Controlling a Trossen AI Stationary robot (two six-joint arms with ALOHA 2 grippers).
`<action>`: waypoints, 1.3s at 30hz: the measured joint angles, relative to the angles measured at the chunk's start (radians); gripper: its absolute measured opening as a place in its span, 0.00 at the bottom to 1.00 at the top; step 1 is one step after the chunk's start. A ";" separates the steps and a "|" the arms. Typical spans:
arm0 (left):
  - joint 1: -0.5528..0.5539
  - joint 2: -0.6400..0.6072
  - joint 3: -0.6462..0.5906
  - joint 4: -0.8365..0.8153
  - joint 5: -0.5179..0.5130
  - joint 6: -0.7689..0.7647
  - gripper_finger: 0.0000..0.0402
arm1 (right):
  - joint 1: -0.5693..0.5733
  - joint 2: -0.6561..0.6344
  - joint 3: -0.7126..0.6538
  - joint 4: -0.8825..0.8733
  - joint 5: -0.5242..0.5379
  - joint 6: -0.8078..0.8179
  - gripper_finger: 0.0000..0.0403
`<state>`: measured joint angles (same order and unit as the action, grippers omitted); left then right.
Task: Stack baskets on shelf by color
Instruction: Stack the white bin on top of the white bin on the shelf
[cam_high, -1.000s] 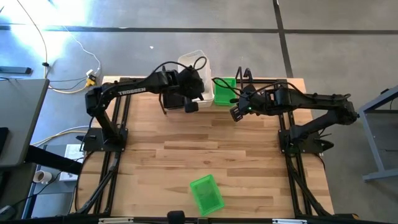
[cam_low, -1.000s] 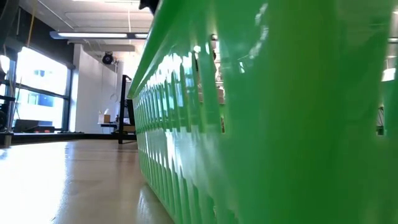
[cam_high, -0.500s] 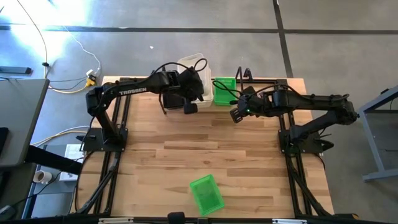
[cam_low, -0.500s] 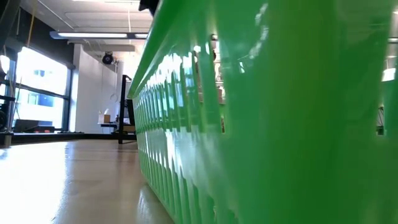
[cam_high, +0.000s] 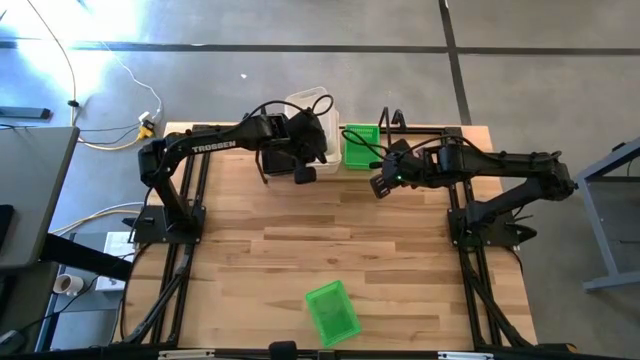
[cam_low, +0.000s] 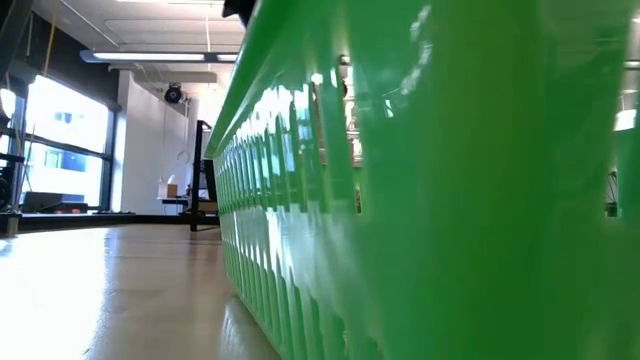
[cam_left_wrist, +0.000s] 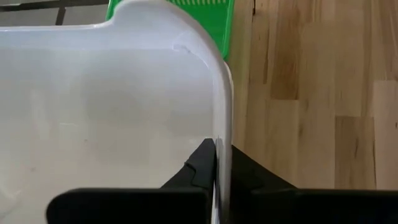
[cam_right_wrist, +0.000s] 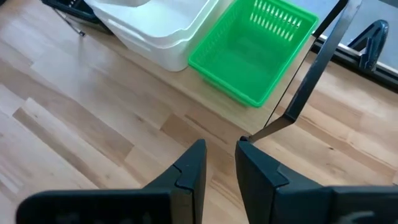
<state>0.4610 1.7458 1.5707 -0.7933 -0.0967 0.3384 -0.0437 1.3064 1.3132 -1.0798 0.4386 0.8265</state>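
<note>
My left gripper (cam_left_wrist: 217, 152) is shut on a white basket (cam_high: 312, 105) at the table's far middle. In the right wrist view this basket (cam_right_wrist: 152, 12) sits atop a second white basket (cam_right_wrist: 158, 46). A green basket (cam_high: 360, 146) stands right of them beside the shelf's black rods (cam_right_wrist: 311, 81). Another green basket (cam_high: 332, 312) lies near the front edge and fills the low view (cam_low: 450, 200). My right gripper (cam_right_wrist: 219, 162) hovers open over bare wood, near side of the far green basket (cam_right_wrist: 255, 50). My left gripper pinches the white basket's side wall just below the rim (cam_left_wrist: 221, 127), one finger inside the basket and one outside. The fingers slant down at it from the table's near left. Whether the basket rests on the white one beneath, I cannot tell.
The wooden table (cam_high: 300, 240) shows bare boards between the arms and the front green basket. Black frame rails (cam_high: 185, 270) run along both sides. Shelf rods (cam_high: 395, 122) rise at the far right, close to my right arm.
</note>
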 joint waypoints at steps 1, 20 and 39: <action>0.000 0.000 0.000 0.000 0.000 0.004 0.01 | 0.000 0.000 0.000 0.000 -0.006 -0.001 0.18; 0.000 0.000 0.000 0.007 -0.008 0.006 0.18 | 0.000 0.000 0.000 0.000 -0.028 0.003 0.18; -0.015 0.000 0.000 0.049 -0.076 0.006 0.34 | 0.000 0.000 0.000 0.000 -0.030 0.004 0.18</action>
<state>0.4463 1.7458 1.5707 -0.7441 -0.1728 0.3443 -0.0433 1.3064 1.3132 -1.0794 0.4084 0.8302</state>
